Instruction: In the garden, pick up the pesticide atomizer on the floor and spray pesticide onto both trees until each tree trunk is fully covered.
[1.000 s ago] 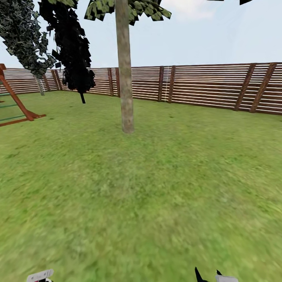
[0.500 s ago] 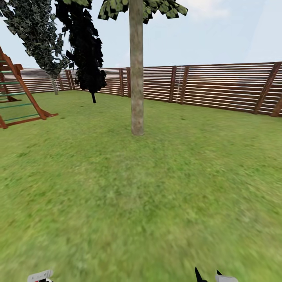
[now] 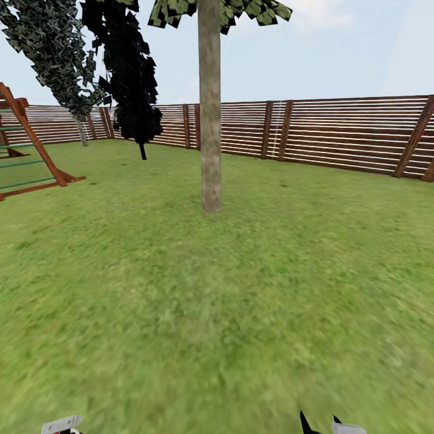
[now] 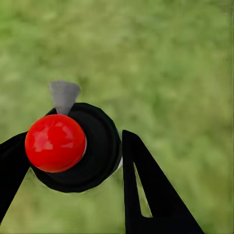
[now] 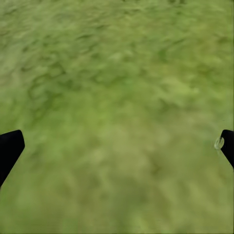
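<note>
A tree (image 3: pixel 210 120) with a thick, pale mottled tree trunk stands ahead on the lawn, a few metres off, in the head view. A second tree (image 3: pixel 81 129) with a pale trunk stands far back left by the fence. My left gripper (image 4: pixel 73 165) is shut on the pesticide atomizer (image 4: pixel 56 142), which shows a red knob, a round black body and a grey nozzle over blurry grass. My right gripper (image 5: pixel 119 144) is open above the grass, its black fingers far apart with nothing between them. Its tips (image 3: pixel 318 422) peek in at the head view's lower edge.
A black-leaved tree (image 3: pixel 129 72) with a thin dark stem stands back left. A wooden climbing frame (image 3: pixel 30 150) sits at the left edge. A brown slatted fence (image 3: pixel 337 135) rings the lawn. Open grass (image 3: pixel 217 301) lies between me and the near trunk.
The whole head view has shifted to the right, so the camera turned left; more of the climbing frame shows. The grippers keep their places in the picture.
</note>
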`<state>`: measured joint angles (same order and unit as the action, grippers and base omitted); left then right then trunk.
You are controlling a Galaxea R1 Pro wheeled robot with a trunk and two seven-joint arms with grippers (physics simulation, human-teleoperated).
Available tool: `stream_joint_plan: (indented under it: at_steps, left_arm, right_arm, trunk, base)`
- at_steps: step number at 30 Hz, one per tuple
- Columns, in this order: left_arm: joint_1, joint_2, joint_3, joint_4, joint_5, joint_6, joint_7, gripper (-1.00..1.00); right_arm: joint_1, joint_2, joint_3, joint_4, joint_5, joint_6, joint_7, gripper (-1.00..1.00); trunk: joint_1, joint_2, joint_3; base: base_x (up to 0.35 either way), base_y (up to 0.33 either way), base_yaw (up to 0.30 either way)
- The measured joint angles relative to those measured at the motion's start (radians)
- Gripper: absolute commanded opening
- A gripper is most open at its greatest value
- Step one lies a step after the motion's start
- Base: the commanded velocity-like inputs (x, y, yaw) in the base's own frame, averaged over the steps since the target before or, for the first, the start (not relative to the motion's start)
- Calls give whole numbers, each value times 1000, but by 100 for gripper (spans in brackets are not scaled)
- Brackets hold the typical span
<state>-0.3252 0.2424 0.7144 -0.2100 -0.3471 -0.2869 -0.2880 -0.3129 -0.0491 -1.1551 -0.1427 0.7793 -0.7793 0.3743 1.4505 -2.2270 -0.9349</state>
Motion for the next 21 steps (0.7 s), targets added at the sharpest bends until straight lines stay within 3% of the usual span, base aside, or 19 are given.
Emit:
stream_joint_plan:
  at_steps: [21]
  left_arm:
    - [0,0,0,-1,0,0,0,-100]
  right_arm:
    - [0,0,0,0,0,0,0,100]
  trunk:
    - [0,0,0]
  base:
    - [338,0,0]
